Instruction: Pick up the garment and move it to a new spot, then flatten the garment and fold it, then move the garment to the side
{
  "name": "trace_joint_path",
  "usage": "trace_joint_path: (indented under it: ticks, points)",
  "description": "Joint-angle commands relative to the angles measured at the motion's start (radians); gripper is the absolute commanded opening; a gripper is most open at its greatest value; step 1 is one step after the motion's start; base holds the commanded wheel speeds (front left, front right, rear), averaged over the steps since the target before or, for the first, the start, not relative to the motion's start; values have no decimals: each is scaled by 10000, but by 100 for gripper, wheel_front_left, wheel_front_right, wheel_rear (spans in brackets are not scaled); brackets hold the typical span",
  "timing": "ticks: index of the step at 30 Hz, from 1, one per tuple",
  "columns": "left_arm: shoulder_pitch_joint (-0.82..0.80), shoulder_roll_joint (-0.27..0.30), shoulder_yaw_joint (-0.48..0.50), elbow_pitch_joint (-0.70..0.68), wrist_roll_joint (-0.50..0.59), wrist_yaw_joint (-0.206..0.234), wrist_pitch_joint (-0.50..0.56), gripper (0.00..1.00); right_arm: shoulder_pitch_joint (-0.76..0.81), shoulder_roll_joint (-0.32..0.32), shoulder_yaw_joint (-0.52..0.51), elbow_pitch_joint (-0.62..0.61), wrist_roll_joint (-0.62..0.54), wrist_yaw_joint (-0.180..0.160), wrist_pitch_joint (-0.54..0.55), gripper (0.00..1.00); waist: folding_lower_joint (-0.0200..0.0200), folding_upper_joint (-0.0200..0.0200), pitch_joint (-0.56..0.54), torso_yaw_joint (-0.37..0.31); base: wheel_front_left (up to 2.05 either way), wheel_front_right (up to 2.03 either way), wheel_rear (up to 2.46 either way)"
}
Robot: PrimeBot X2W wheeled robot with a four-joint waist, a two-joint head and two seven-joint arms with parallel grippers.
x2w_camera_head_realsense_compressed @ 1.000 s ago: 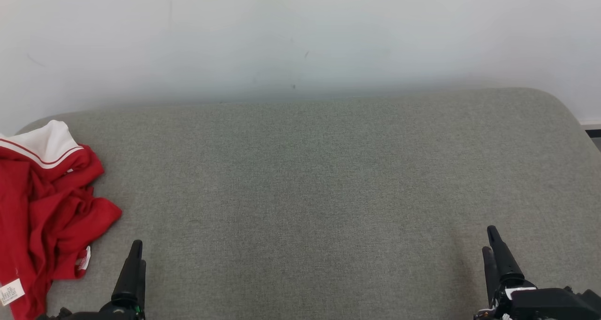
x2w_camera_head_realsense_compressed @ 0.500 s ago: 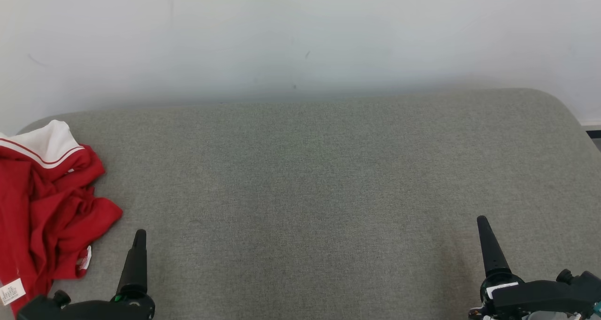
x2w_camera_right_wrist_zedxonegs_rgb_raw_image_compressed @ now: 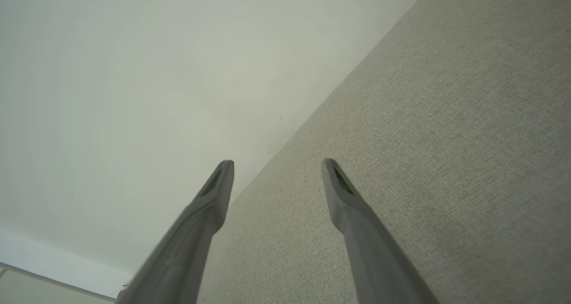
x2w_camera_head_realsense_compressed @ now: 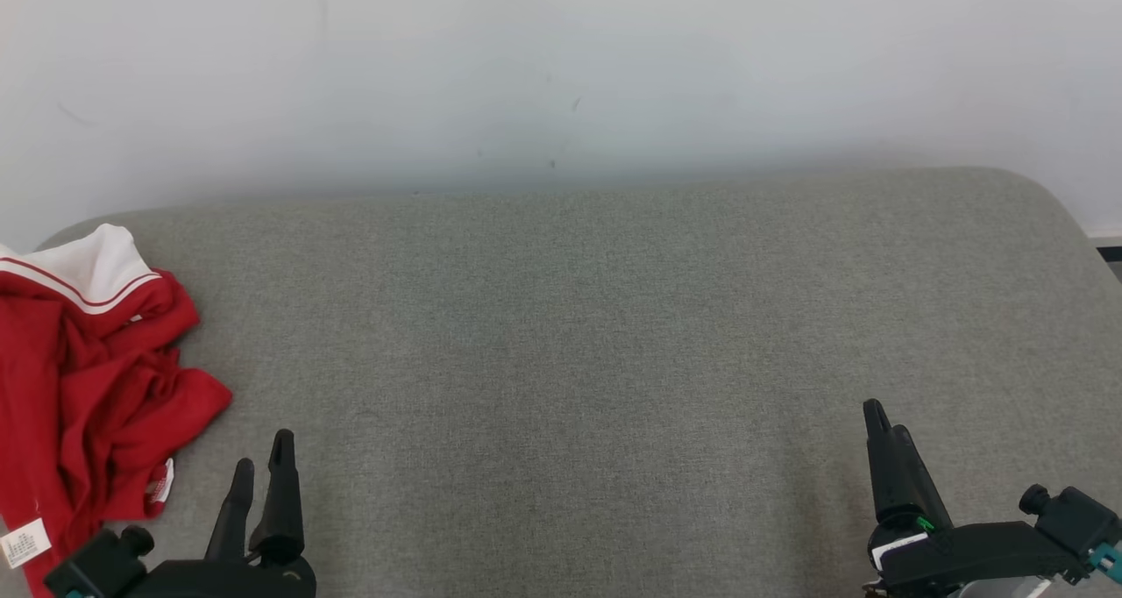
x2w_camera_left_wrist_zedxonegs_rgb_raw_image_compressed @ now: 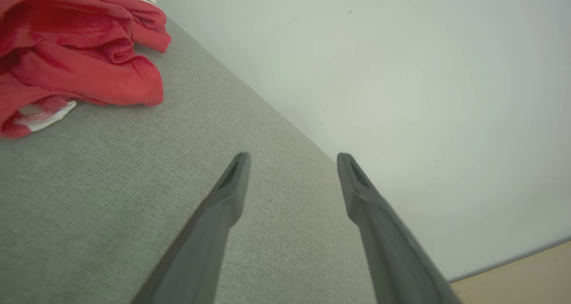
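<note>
**Both pincers start to move, and the red shirt waits**

The red shirt (x2w_camera_head_realsense_compressed: 96, 379) lies in a crumpled heap on the grey fabric surface (x2w_camera_head_realsense_compressed: 570, 335). Its white collar (x2w_camera_head_realsense_compressed: 88, 269) sits at the far end of the heap. A small white label (x2w_camera_head_realsense_compressed: 24, 543) pokes out at the near end. Nothing is touching the shirt, and it lies just as it did a second ago.

The left pincer (x2w_camera_head_realsense_compressed: 263, 449) is just beside the shirt, on its right side. It is wide open and holds nothing. A second ago it showed as one thin finger seen from the edge. Now it has turned, so both fingers show, and it has crept a little forward. In its own wrist view the shirt lies off to one side, not between the fingers.

The right pincer (x2w_camera_head_realsense_compressed: 881, 416) is far from the shirt, well across the surface. It is wide open and empty too. It has also slid a little forward and a little toward the shirt.

The whole head view has dipped a tiny bit, so the camera moved, not the shirt.

This looks like the very start of the job. The pick-up is not done yet. The left pincer is the closer one, so it looks best placed to grab the shirt. It would need to swing over the heap and come down on a fold.
</note>
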Motion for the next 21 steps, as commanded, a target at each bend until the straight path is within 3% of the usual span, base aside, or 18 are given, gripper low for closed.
trace_joint_path:
  ticks: [1, 21]
  points:
    - [-25, 106, -61, -198, 550, 59, -120, 100, -30, -103, 98, -162, -391, -8, -126, 100, 0, 0, 3, 12, 0, 0, 0]
    - [161, 478, -608, -468, 3303, 681, -714, 100, 45, -179, 540, -89, -3440, -11, -721, 100, 0, 0, -54, 172, 0, 0, 0]
